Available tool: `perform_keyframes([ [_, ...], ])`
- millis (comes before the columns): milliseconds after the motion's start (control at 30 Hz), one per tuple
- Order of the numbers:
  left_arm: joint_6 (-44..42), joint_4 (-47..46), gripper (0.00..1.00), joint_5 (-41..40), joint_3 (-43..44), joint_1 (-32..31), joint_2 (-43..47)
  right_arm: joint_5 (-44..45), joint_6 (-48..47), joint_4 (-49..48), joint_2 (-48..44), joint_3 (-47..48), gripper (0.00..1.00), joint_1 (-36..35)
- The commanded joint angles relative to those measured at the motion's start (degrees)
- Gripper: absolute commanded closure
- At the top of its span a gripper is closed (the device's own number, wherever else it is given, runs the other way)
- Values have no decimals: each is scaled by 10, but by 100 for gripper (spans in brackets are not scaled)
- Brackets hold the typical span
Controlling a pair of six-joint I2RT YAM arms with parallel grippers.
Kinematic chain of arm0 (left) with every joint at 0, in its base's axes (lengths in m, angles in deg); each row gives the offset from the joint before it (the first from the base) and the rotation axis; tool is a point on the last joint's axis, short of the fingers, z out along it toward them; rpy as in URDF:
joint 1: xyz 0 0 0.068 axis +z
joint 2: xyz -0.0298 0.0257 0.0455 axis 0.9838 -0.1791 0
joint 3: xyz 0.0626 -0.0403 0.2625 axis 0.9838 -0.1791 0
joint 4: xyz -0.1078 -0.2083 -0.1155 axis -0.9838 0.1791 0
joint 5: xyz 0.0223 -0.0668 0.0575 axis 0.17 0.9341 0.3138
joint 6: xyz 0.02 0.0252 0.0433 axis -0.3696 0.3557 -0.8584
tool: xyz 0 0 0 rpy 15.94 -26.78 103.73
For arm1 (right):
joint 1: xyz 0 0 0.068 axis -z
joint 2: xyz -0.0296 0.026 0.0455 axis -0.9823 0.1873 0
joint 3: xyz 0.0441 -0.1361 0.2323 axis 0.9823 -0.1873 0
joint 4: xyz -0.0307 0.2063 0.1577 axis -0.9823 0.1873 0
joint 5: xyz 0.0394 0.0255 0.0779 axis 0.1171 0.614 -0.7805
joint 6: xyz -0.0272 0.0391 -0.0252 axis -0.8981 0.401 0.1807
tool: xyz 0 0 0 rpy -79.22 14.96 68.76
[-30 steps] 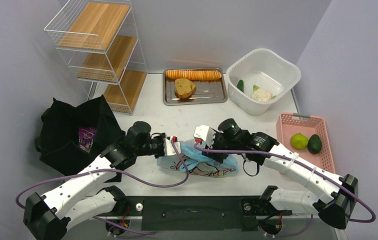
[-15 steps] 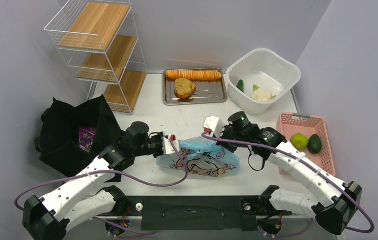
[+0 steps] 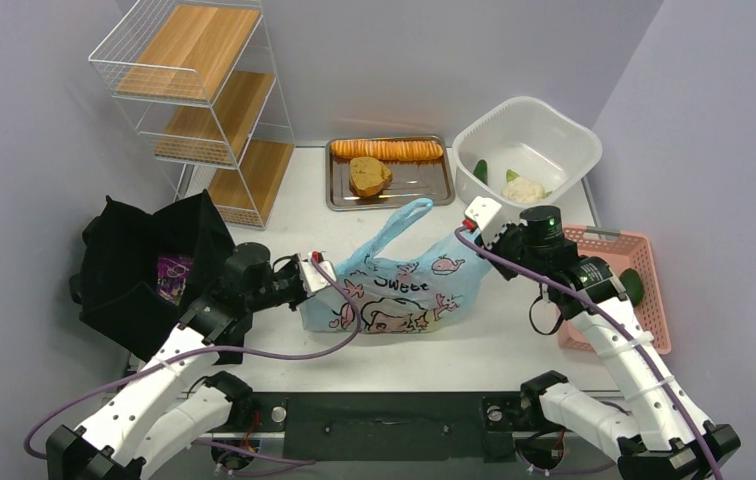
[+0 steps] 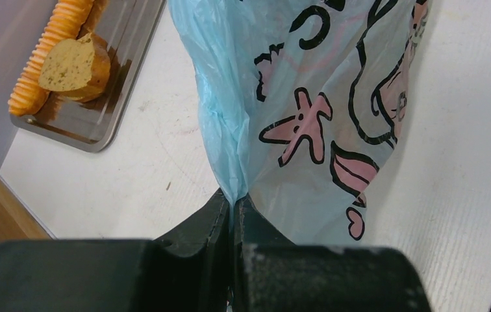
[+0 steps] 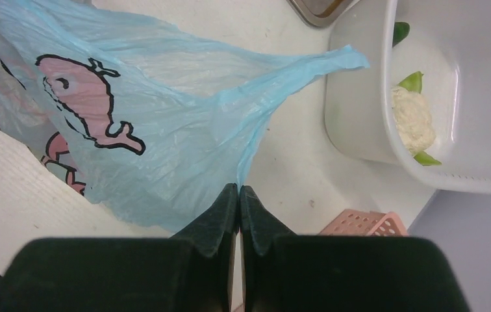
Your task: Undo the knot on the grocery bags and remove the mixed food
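So the arms have pulled apart, and the pale blue bag (image 3: 394, 290), crumpled a second ago, now stands stretched wide mid-table, towards the front edge. One handle (image 3: 401, 215) loops up free, so the knot looks undone to me. The left gripper (image 4: 233, 200) is clamped tight on the bag's left edge, and the right gripper (image 5: 238, 192) is pinched shut on its right corner.

Your right gripper (image 5: 238, 194) has its jaws pressed together on a stretched fold of the blue bag (image 5: 165, 149) (pink whale print facing you). To the right, the white tub (image 5: 354, 123) holds cauliflower (image 5: 413, 120). A pink basket (image 5: 360, 223) corner peeks out near the fingers.
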Motion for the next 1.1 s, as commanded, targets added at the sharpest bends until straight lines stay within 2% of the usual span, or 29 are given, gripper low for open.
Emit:
perform_keyframes([
  [0,15,-3,100,34,5,3,15,-33,11,2,-7,23,100,-1],
  [33,18,-3,100,39,10,2,14,-38,34,2,3,34,99,-9],
  [67,23,-4,100,41,13,2,8,-42,46,5,9,56,81,-27],
  [100,26,-4,100,45,19,2,5,-42,72,6,22,68,71,-38],
  [133,28,-4,100,47,22,2,-2,-43,97,6,27,88,54,-56],
  [233,25,-6,100,57,31,1,-12,-41,134,-7,39,109,37,-95],
  [367,20,-9,100,63,39,0,-21,-9,152,-41,50,100,24,-142],
  [567,12,-21,100,60,35,0,-6,39,89,-29,100,40,22,-148],
  [667,7,-19,100,39,19,3,10,27,52,1,96,10,21,-106],
  [733,3,-17,100,28,2,7,27,10,35,32,92,-4,23,-76],
  [800,1,-16,100,21,-16,15,45,-5,15,64,87,-14,32,-53],
  [833,4,-19,100,19,-23,19,54,-13,1,81,84,-22,51,-44],
  [867,8,-22,100,15,-32,29,58,-15,-5,87,80,-25,63,-42],
  [900,23,-30,100,13,-36,33,62,-20,-10,94,78,-27,89,-40],
  [933,34,-34,100,8,-40,42,62,-25,-9,94,74,-25,99,-38],
  [1000,75,-41,100,3,-28,52,52,-39,7,88,71,-9,100,-36],
  [1033,100,-39,87,5,-21,53,39,-43,29,74,71,10,100,-36],
  [1067,109,-37,79,15,3,54,32,-50,43,66,70,21,100,-36],
])
